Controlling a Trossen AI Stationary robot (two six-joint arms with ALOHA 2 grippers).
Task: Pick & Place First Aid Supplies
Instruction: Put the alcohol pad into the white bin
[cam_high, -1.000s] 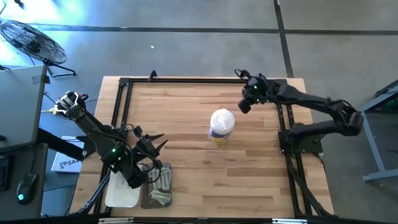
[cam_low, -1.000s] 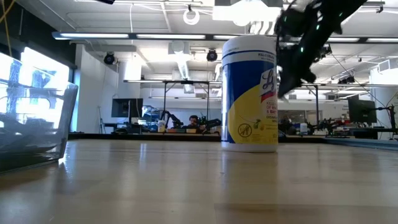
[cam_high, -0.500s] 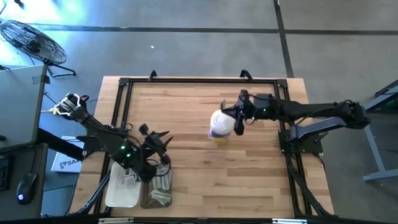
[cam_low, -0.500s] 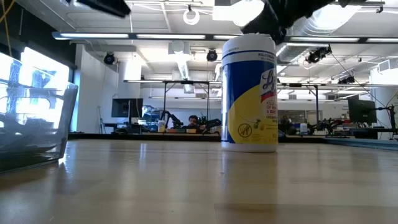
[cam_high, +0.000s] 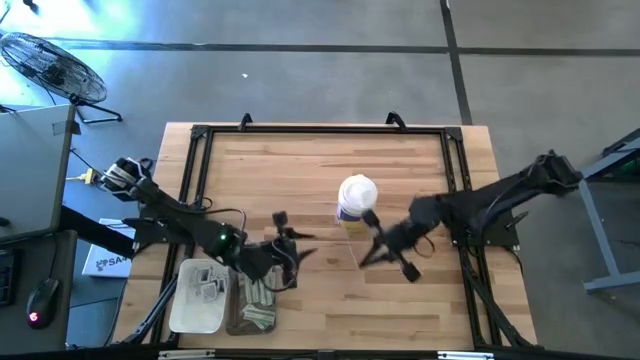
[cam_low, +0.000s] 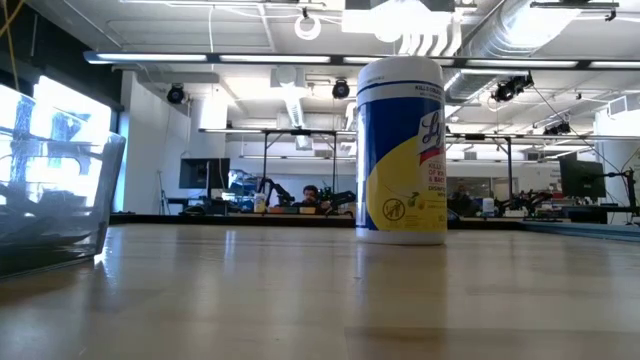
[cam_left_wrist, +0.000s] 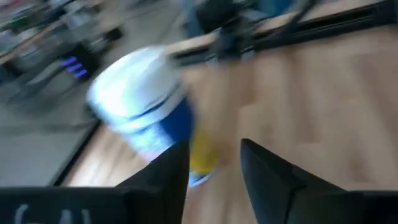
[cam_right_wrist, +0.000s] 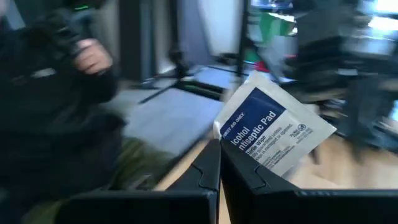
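High view: white tray (cam_high: 180, 310) holds square packets (cam_high: 207, 283); right hand (cam_right_wrist: 219, 163) pinches a wipe packet (cam_right_wrist: 272, 137), left hand (cam_left_wrist: 214, 165) parted, empty

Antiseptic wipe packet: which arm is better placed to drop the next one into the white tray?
Left. The right gripper is shut on a white-and-blue wipe packet, mid-table just right of the canister. The left gripper is nearer the white tray, open and empty.

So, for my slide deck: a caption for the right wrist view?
Right end effector shut on a white-and-blue antiseptic wipe packet.
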